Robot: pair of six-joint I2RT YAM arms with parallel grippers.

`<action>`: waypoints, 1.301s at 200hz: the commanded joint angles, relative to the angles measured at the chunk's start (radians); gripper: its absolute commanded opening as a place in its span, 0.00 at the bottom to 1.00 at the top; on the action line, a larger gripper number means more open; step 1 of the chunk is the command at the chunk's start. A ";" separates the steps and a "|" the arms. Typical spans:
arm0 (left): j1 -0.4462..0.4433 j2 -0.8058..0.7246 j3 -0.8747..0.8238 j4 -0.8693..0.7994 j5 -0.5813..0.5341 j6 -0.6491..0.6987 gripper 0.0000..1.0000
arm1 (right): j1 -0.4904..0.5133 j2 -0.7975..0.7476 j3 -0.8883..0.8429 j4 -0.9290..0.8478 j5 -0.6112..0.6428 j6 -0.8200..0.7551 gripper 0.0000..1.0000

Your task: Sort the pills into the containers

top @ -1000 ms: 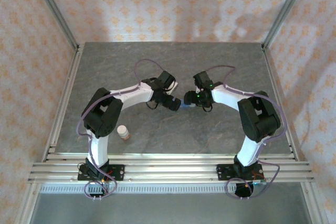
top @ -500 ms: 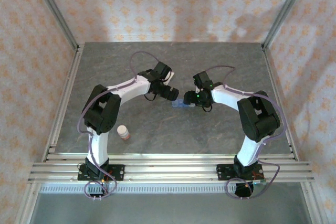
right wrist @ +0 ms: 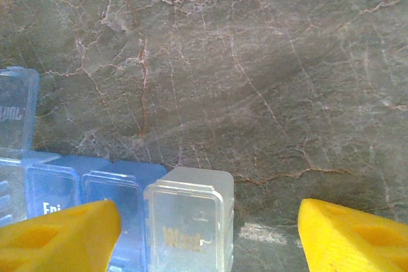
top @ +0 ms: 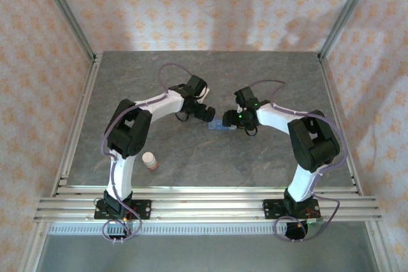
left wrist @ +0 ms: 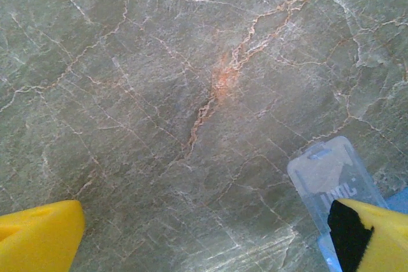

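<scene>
The containers, a light-blue pill box (top: 218,128), lie on the table's middle between both grippers. In the right wrist view its clear end compartment (right wrist: 188,221) with a shut lid and the blue compartments (right wrist: 105,199) sit low between my yellow fingers, with one lid (right wrist: 14,111) flipped open at the left. My right gripper (right wrist: 205,239) is open around that end, with a gap on the right side. My left gripper (left wrist: 204,240) is open over bare table, and the open lid (left wrist: 328,173) lies by its right fingertip (left wrist: 373,234). The pills are out of view.
A white-capped orange-brown bottle (top: 150,160) stands upright near the left arm's base. The grey marbled table (top: 159,74) is bounded by aluminium rails (top: 204,205) in front and frame posts at the sides.
My left gripper has drawn back from the pill box toward the far left, and the elbow has swung up. The right arm and the box stay put.
</scene>
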 commanded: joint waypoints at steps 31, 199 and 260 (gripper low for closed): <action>0.007 -0.017 0.037 -0.011 -0.012 -0.023 1.00 | -0.001 0.052 -0.018 -0.064 0.020 0.010 0.75; 0.073 -0.383 -0.133 0.092 -0.203 -0.055 1.00 | 0.028 -0.103 0.183 -0.142 -0.064 0.024 0.76; 0.266 -0.399 -0.153 0.113 -0.154 -0.129 1.00 | 0.240 -0.101 0.271 -0.195 -0.033 -0.003 0.74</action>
